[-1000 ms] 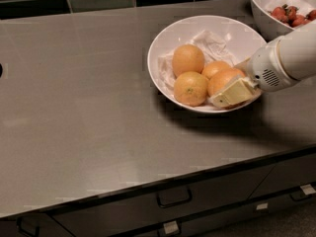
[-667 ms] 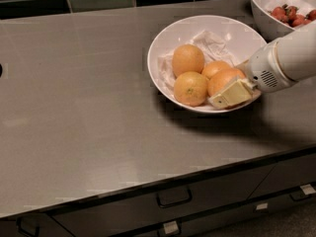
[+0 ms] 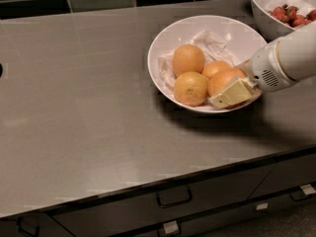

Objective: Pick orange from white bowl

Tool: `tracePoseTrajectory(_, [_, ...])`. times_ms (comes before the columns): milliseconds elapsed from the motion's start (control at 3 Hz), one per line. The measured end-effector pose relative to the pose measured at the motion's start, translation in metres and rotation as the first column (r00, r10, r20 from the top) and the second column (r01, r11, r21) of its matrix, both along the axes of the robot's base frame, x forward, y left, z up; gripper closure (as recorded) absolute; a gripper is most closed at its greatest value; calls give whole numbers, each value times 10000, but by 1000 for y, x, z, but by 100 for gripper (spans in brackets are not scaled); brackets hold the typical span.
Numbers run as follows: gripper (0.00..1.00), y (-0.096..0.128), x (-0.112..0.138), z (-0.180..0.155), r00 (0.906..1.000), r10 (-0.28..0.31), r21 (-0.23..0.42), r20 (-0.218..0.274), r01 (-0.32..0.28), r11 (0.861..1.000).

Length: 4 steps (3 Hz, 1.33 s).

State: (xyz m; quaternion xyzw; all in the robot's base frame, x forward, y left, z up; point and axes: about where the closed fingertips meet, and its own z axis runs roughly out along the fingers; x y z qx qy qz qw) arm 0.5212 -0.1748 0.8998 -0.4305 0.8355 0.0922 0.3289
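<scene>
claw [image 3: 229,90] unmoved — at smooth round orange [image 3: 222,79]

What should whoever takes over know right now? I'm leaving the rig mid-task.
The end effector is low at the right side of the bowl, against the orange; a firm hold can't be confirmed.
The orange sits in the bowl on the paper, next to three other oranges, and is not lifted.
Done: the reach to the orange.
Left: confirm the hold, then lift the orange clear of the bowl.
</scene>
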Motion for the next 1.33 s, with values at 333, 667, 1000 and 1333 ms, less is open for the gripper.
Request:
tracePoseTrajectory(333, [100, -5, -6, 17, 9993, -85, 238, 370, 76, 9997])
tracePoseTrajectory(667, [100, -9, -15, 40, 9963, -129, 371, 844, 98, 9993])
tracePoseTrajectory(1000, [100, -10, -23, 66, 9884, -226, 478, 1501, 156, 9987])
tracePoseTrajectory(1333, [100, -7, -28, 90, 9730, -364, 456, 2278, 267, 9986])
